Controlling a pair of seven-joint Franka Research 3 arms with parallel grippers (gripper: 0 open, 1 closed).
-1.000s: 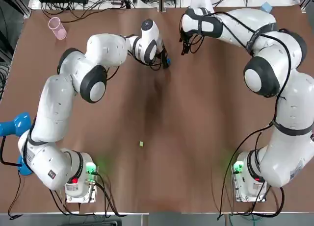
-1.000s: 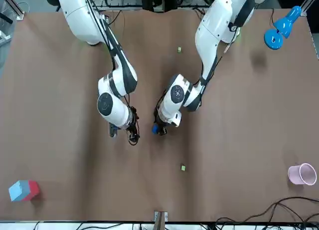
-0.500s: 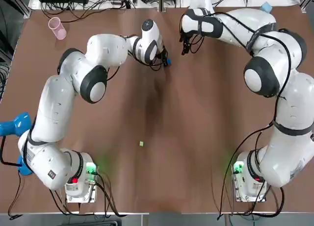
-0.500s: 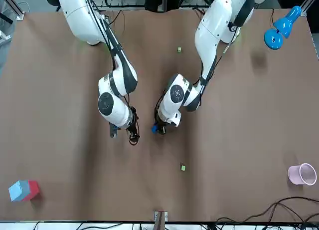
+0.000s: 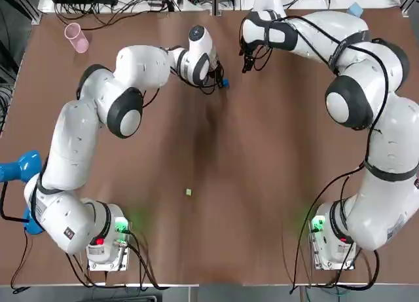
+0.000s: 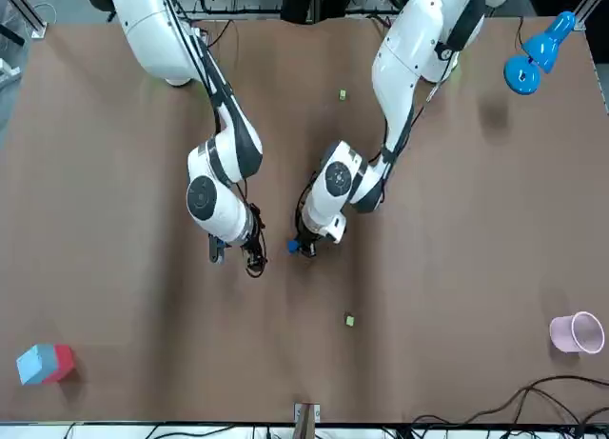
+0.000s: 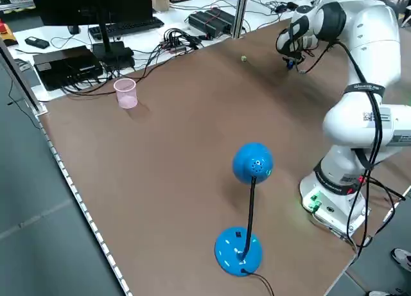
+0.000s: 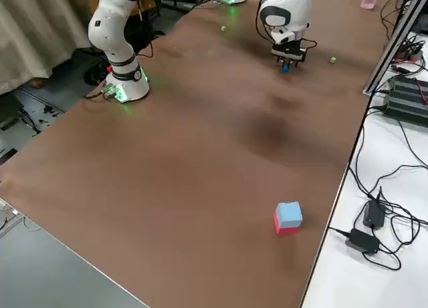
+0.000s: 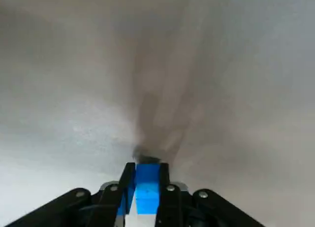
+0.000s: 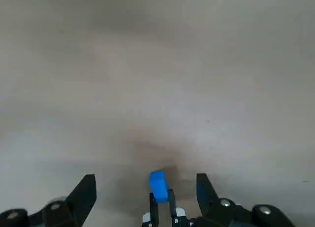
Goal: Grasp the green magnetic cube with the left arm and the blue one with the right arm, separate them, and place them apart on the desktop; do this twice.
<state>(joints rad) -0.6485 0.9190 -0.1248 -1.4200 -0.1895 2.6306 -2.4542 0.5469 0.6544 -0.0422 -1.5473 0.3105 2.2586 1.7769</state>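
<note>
Left claw (image 9: 146, 169), far from the cup (image 5: 76, 37), pinches the blue cube (image 9: 147, 187) by its flat sides, likely light, rigid, magnet-tugged; right claw (image 5: 247, 65) beside it, grip unclear.

Brown counter (image 5: 275, 158). At its far left corner, upright, a pink cup (image 5: 76, 37). Near the left edge, a blue stand (image 7: 247, 212) with round base and ball head. Near the far right corner, a blue-and-red block (image 8: 287, 218), blue uppermost. Beyond the far edge, tangled cables (image 7: 186, 36) and a keyboard (image 7: 125, 27).
</note>
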